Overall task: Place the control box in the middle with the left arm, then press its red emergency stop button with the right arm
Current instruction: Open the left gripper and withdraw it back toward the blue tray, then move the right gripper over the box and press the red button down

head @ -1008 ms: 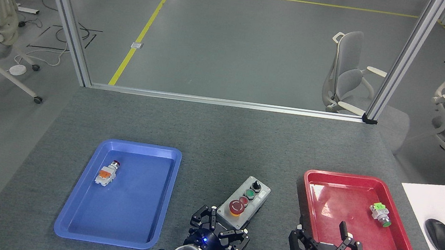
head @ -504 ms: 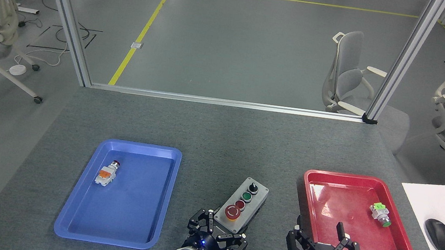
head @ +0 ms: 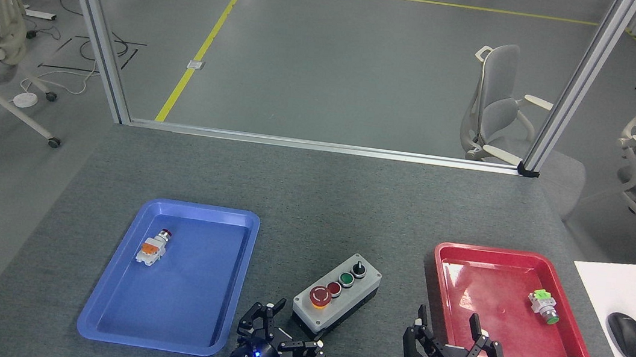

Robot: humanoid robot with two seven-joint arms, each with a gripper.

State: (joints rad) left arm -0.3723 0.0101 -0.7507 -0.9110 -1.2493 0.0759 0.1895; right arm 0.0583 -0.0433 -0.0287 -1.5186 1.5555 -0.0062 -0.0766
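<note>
The control box (head: 337,293) is seen lying flat on the grey table (head: 316,190), between the blue tray (head: 108,304) and the red tray (head: 447,261), set at a slant so that its row of buttons runs from the black knob (head: 358,266) at the far end to the red emergency stop button (head: 320,296) at the near end. It is judged to be a stiff, fairly solid plastic housing, neither fragile nor soft, with smooth sides that could slip under a light grasp; hold would best be taken across its two long sides at the black base, clear of the buttons. The mushroom cap is raised well above the lid, so a straight downward push on its top should be enough, though an off-centre press might tip or slide the box on the mat. The left gripper (head: 279,346) is found just beside the near end of the box, its fingers spread and holding nothing; contact with the box cannot be made out. The right gripper (head: 454,356) hangs over the near left corner of the red tray, its fingers also spread wide and empty, well apart from the button. A small loose switch (head: 153,246) lies in the blue tray, and two others (head: 543,307) rest in the red one.
</note>
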